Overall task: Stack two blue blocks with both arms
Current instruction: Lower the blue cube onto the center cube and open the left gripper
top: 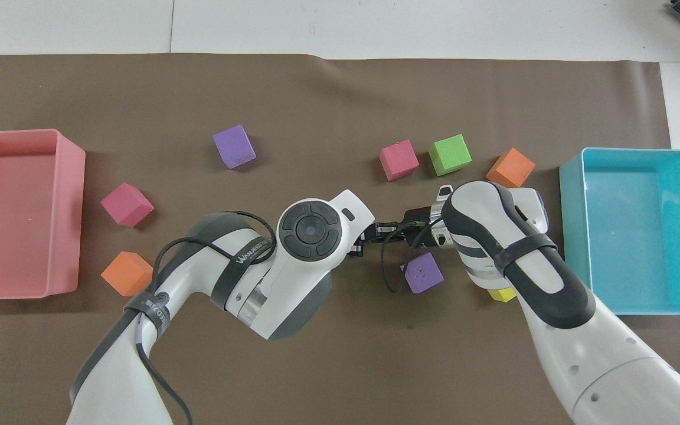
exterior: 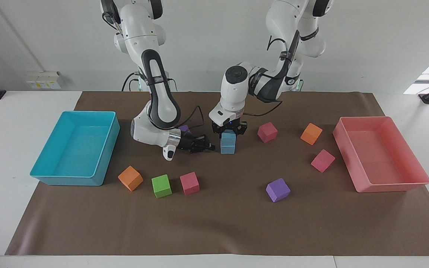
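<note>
Now the two light sky-blue foam cubes [exterior: 228, 142] are seen stacked mid-surface. The left end effector [exterior: 229, 128] is set around the upper cube; it is over half open, but whether it is moving cannot be told. The right end effector [exterior: 204, 144], pressed together, waits beside. A crooked withdrawal could topple the stack.

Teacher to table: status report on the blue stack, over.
Left pincer at upper light-blue foam cube, grip unclear. Right pincer shut, low beside the stack. Upper sits on lower light-blue foam cube. Purple foam cube nearby, apart.

White arms [exterior: 155, 89], black joints and cables
</note>
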{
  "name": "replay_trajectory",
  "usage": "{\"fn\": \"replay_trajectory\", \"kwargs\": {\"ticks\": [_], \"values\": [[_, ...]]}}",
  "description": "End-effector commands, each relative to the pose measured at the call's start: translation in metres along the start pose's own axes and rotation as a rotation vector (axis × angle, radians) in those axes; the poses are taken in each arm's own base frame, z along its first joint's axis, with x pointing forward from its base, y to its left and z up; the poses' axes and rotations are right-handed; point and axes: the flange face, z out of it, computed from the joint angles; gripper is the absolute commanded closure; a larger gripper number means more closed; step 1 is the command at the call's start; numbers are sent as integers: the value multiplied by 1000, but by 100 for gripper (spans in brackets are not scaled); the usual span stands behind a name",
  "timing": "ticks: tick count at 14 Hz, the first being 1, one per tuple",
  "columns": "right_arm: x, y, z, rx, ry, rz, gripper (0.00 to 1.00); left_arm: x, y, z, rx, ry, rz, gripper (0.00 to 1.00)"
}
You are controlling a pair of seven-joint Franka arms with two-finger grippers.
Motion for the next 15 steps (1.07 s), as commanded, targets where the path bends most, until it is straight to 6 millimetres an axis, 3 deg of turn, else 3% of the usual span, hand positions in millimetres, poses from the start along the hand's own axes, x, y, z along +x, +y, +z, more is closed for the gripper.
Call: {"fn": "replay_trajectory", "kwargs": {"ticks": [1,3,7,12,15], "values": [[-1,2,0,28,11,-18,100,-2,-3,2,-10,6,-1,10],[-1,2,0,28,11,-19,100,-2,-1,1,-11,8,-1,0],[-1,2,0,27,12,-19,100,-1,4,-9,-12,16,5,0],[3,-5,-4,34,1,-31,100,-6,-1,-64,-34,54,7,0],[8,-24,-18,-17,-20,-53,100,-13,-19,-98,-31,59,-5,0]]}}
